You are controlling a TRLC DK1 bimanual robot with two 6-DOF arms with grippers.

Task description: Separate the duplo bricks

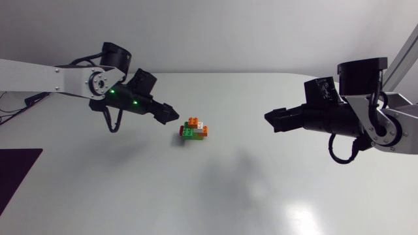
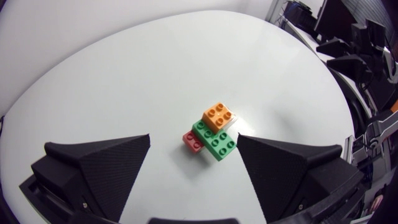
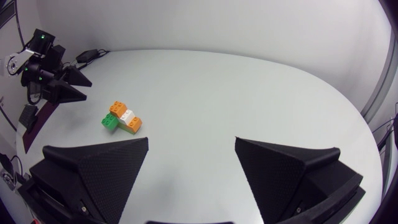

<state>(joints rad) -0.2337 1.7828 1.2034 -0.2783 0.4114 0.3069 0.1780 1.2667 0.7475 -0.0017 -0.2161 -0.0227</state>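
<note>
left jaws, right jaws wide open, empty; brick cluster just ahead of left

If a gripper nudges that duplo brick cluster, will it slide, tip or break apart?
The brick cluster looks small, hard plastic: probably light, sliding whole across the smooth table. It sits low and wide, so tipping seems unlikely.
</note>
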